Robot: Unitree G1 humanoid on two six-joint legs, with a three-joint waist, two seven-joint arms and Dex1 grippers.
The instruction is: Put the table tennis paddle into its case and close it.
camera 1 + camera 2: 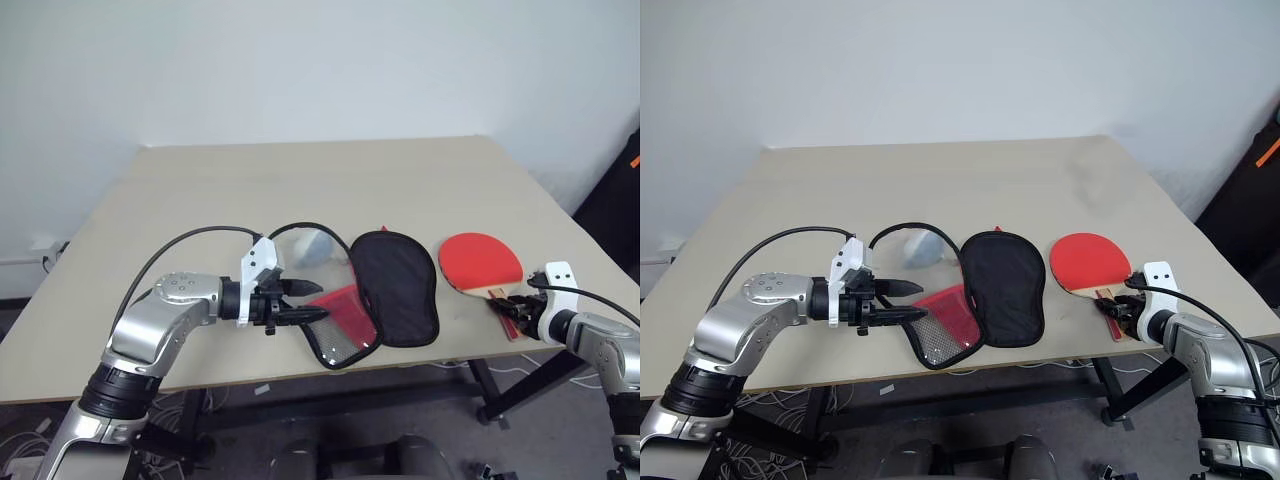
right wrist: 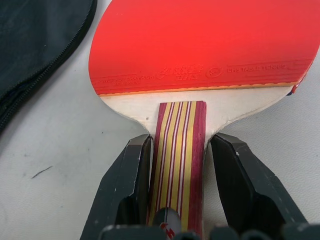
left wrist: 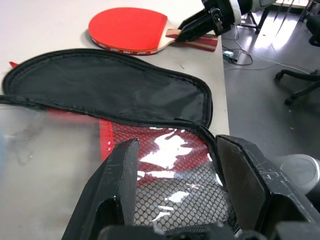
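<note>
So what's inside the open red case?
The case lies open, showing black lining with nothing on it. The paddle lies on the table beside it. Inside the mesh pocket cannot be judged.

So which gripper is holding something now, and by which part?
Right gripper straddles the handle of the paddle; whether it grips cannot be told. Left gripper is open over the case.

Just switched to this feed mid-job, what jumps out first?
The red table tennis paddle lies face up near the table's front right edge, its striped handle between the right gripper's fingers. Left of it the case lies unzipped and spread open, black lining up, with its red mesh-pocket half toward the left gripper, whose open fingers hover above that half.
</note>
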